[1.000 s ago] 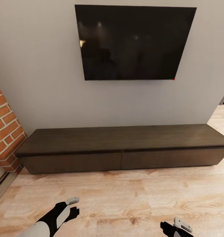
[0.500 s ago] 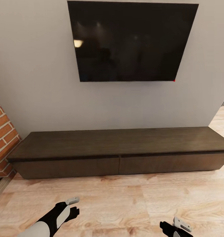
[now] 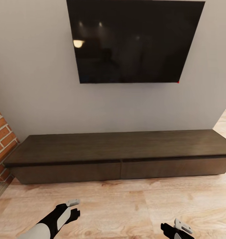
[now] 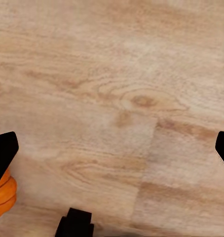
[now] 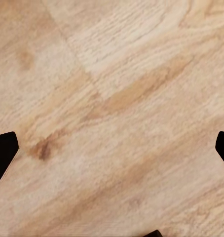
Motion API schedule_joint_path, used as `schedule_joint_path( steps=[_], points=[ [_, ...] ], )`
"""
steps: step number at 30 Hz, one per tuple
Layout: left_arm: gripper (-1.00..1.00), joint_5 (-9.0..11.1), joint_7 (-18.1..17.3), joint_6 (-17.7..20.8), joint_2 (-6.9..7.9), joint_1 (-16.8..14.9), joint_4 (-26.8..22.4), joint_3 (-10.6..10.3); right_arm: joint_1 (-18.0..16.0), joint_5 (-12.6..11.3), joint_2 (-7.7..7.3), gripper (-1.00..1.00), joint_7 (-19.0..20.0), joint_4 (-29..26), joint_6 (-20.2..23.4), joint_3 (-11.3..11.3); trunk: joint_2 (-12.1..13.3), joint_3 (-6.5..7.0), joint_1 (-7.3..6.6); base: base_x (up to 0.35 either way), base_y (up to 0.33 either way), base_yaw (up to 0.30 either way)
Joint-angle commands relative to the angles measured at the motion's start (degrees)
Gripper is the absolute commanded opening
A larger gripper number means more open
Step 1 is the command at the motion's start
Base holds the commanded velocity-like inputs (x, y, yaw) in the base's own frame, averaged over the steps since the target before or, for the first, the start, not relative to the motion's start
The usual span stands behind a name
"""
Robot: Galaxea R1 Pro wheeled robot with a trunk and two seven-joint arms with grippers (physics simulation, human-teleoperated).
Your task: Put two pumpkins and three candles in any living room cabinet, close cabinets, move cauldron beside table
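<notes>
The long, low dark brown cabinet [image 3: 119, 156] stands against the grey wall ahead, both flat drawer fronts closed and its top bare. My left gripper [image 3: 74, 207] hangs open over the wood floor short of the cabinet; in the left wrist view its fingers [image 4: 4, 150] are spread wide with nothing between them. Part of an orange ribbed pumpkin [image 4: 2, 195] pokes out on the floor beside one left finger, half hidden by it. My right gripper [image 3: 179, 229] is low at the picture's edge, also open over bare floor [image 5: 112, 123].
A large black TV [image 3: 132, 39] hangs on the wall above the cabinet. A red brick column [image 3: 1, 146] stands at the cabinet's left end. Pale wood floor [image 3: 126, 205] stretches between me and the cabinet and past its right end.
The whole view has shifted: the cabinet sits slightly lower and the brick column has slid further left, so the camera moved. Both arms keep the same pose.
</notes>
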Motion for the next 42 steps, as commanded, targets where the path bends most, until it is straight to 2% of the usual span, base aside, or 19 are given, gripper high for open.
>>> schedule_joint_path(
  steps=[1, 13, 19, 27, 32, 36, 39, 42],
  points=[
    [1.00, 0.0, 0.0, 0.0, 0.01, 0.0, 0.0, 0.0, 0.0, 0.0, 0.02, 1.00, 0.0, 0.0, 0.0, 0.0, 0.0, 0.00, 0.00, 0.177, -0.028, 0.000],
    [1.00, 0.0, 0.0, 0.0, 0.01, 0.0, 0.0, 0.0, 0.0, 0.1, 0.09, 1.00, 0.0, -0.1, 0.1, 0.1, 0.0, 0.00, 0.00, 0.075, -0.009, 0.002],
    [1.00, 0.0, 0.0, 0.0, -0.01, 0.0, 0.0, 0.0, 0.0, 0.0, 0.09, 1.00, 0.0, 0.2, 0.2, 0.1, 0.0, -0.04, 0.00, 0.104, 0.000, 0.141],
    [1.00, 0.0, -0.3, 0.4, 0.00, 0.0, -0.1, 0.1, 0.0, -0.8, -0.04, 1.00, 0.9, 0.0, -0.1, -0.6, 0.0, -0.05, 0.00, 0.027, -0.003, 0.008],
    [1.00, 0.1, -0.4, 0.6, 0.07, 0.0, -0.2, 0.1, 0.0, -1.0, -0.27, 1.00, 4.9, 0.2, -1.4, -0.9, 0.0, -0.05, 0.00, 0.167, -0.103, 0.000],
    [1.00, 0.1, -0.5, 0.8, 0.15, -0.1, -0.2, 0.2, 0.0, -0.9, 0.19, 1.00, 7.4, 0.0, -1.7, -1.0, 0.0, -0.05, 0.00, 0.216, -0.037, 0.000],
    [1.00, 0.2, -0.5, 1.8, 0.61, -0.1, -0.2, 0.2, -0.1, -0.8, 0.70, 1.00, 7.7, -0.3, -2.0, -1.0, 0.0, -0.05, 0.00, 0.122, -0.008, 0.000],
    [1.00, 0.8, -0.7, 6.1, 1.73, -0.1, -0.5, 0.7, -0.1, -1.2, 1.44, 1.00, 8.3, -0.8, -2.9, -1.0, 0.0, -0.05, 0.00, 0.039, -0.002, 0.000]
  ],
)
